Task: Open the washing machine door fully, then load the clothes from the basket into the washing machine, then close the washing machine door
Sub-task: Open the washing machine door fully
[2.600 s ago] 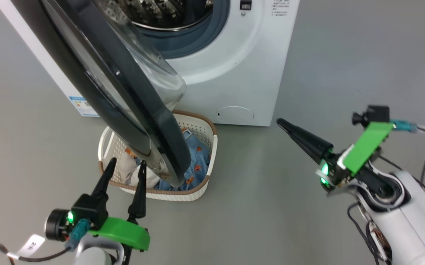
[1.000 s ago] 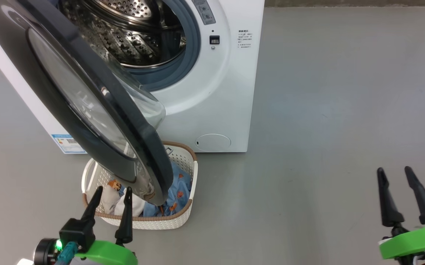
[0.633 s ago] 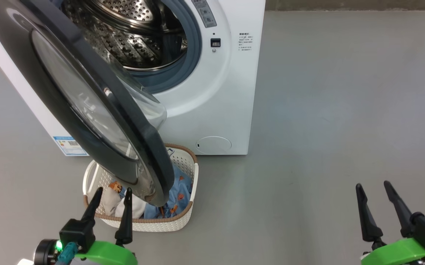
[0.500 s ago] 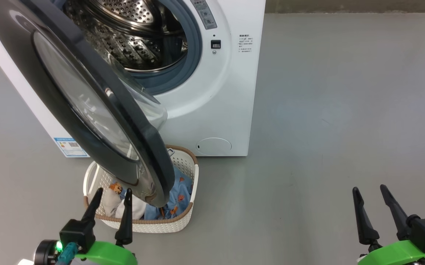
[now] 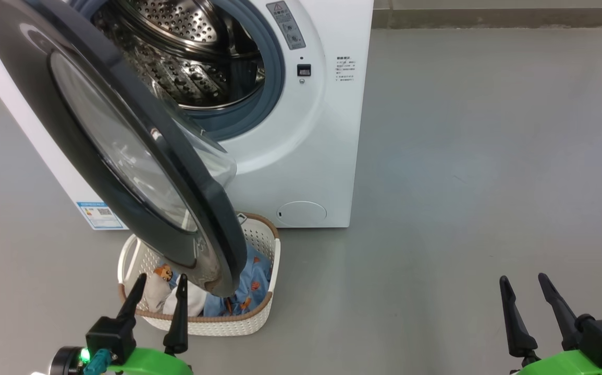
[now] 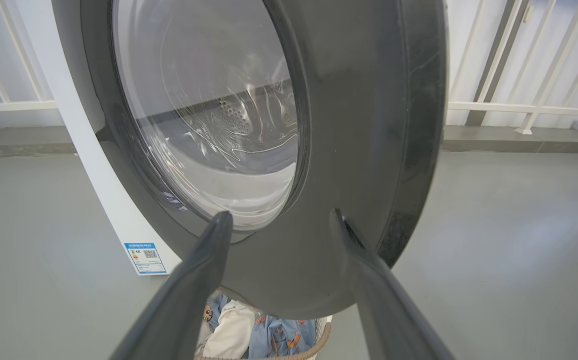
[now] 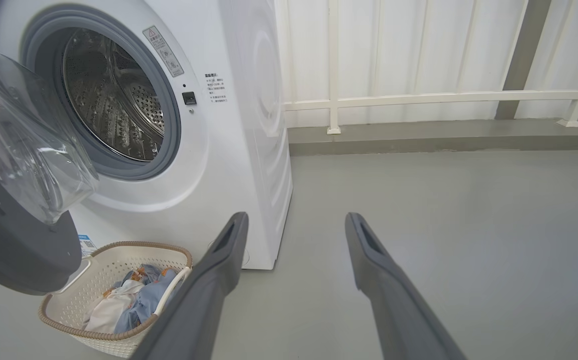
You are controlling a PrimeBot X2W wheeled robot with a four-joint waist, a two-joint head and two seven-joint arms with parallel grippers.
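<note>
Near left, the left claw (image 5: 161, 278) is spread and empty at the basket (image 5: 275, 250) rim, likely lining up for the clothes (image 5: 255, 271) inside. The right claw (image 5: 522, 278) is spread and idle at near right. The washing machine door (image 5: 212, 208) hangs open over the basket, crowding the reach. Beyond it the washing machine (image 5: 327, 156) shows a bare drum (image 5: 191, 67).

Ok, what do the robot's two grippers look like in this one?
The left gripper and right gripper each have two long, dark, tapering fingers on a bright green mount. A teal cable connector sits at each base, and a small green light glows by the left one.
</note>
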